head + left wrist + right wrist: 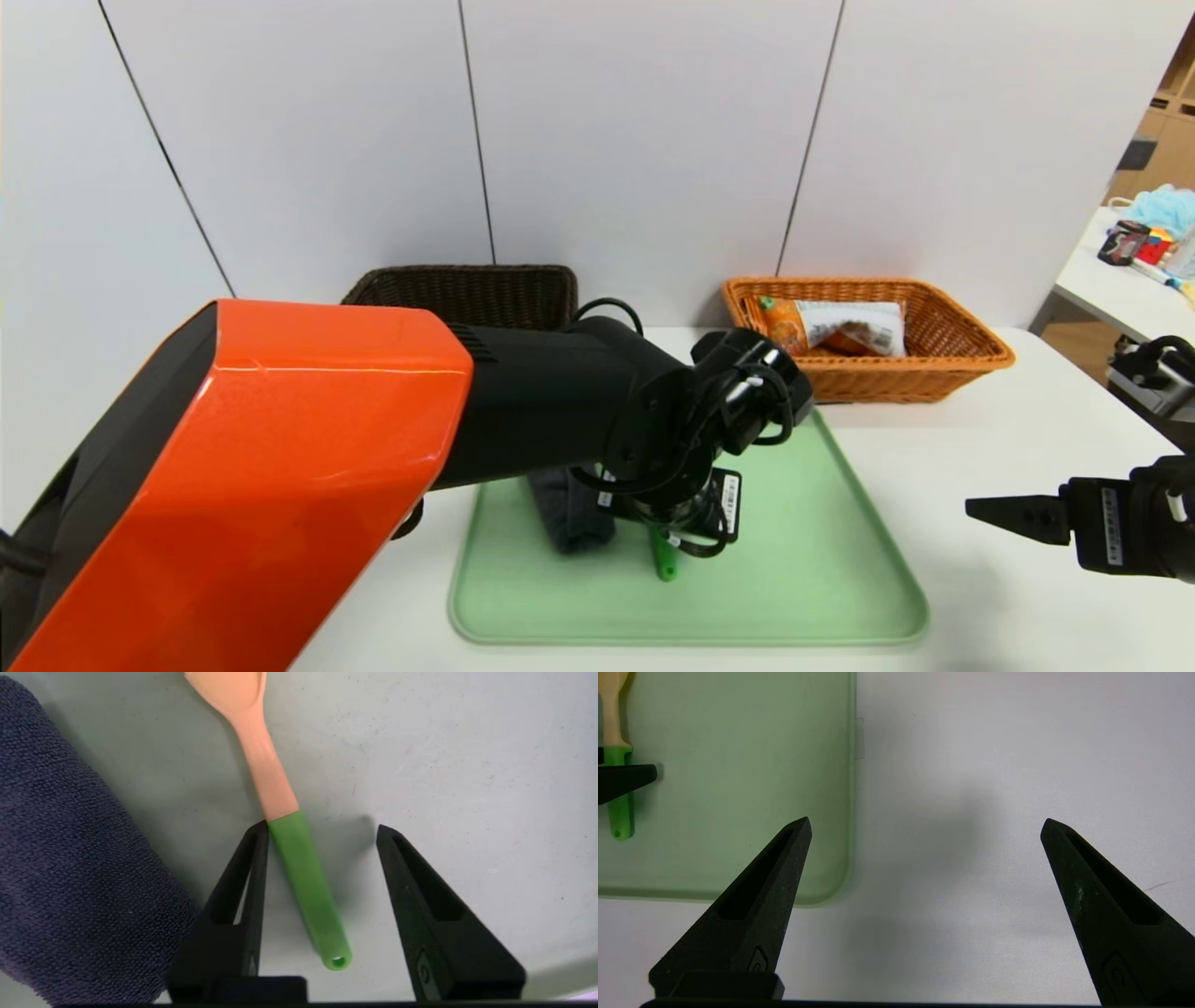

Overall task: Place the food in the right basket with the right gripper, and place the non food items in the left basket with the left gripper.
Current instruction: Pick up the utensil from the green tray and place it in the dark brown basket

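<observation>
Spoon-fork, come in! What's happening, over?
Left gripper open around green handle, not gripped. Right gripper open, empty, beside tray. Dark cloth close by, over.

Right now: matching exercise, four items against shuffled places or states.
1. long orange-and-white snack bag
2. rolled dark cloth bundle
3. green-handled spoon
4. black right gripper

A. between the open fingers of the black left gripper, not clamped
B. open over the white table, beside the green tray
C. in the orange-tan wicker basket
D. on the tray, beside the spoon

Pairs: 1-C, 2-D, 3-A, 4-B
</observation>
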### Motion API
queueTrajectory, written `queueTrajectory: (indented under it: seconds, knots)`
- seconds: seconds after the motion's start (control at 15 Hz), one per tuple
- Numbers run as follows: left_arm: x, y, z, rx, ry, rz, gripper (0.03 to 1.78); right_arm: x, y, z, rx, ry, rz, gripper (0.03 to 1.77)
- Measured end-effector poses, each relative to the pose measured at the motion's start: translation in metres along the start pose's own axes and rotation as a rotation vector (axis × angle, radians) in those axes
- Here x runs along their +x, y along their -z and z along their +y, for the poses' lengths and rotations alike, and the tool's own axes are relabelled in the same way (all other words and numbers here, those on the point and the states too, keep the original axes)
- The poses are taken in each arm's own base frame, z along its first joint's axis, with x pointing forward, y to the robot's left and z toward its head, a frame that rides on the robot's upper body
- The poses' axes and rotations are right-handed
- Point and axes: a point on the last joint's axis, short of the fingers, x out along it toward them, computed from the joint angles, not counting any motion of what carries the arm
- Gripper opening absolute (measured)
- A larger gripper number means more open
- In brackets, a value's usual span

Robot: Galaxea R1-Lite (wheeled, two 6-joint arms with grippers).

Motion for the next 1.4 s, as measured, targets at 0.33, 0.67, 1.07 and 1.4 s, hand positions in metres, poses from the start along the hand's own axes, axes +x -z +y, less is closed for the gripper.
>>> queueTrajectory:
  seconds: [0.33, 0.67, 1.07, 1.4]
  knots:
    - [0.006, 0.002, -0.001, 0.003, -0.008, 0.008, 0.05, -0.005, 0.001, 0.0, 0.0, -0.004, -0.016, 1.7]
    - [-0.006, -0.002, 0.002, -0.003, 0.004, -0.012, 0.05, -0.006, 0.001, 0.0, 0.0, -0.005, -0.022, 1.7]
    - [-0.062, -0.033, 0.035, -0.065, 0.027, -0.141, 0.05, -0.007, 0.0, 0.0, -0.002, -0.005, -0.031, 1.7]
    - [-0.119, -0.06, 0.106, -0.126, -0.04, -0.242, 0.05, -0.009, 0.0, 0.0, -0.002, -0.006, -0.037, 1.7]
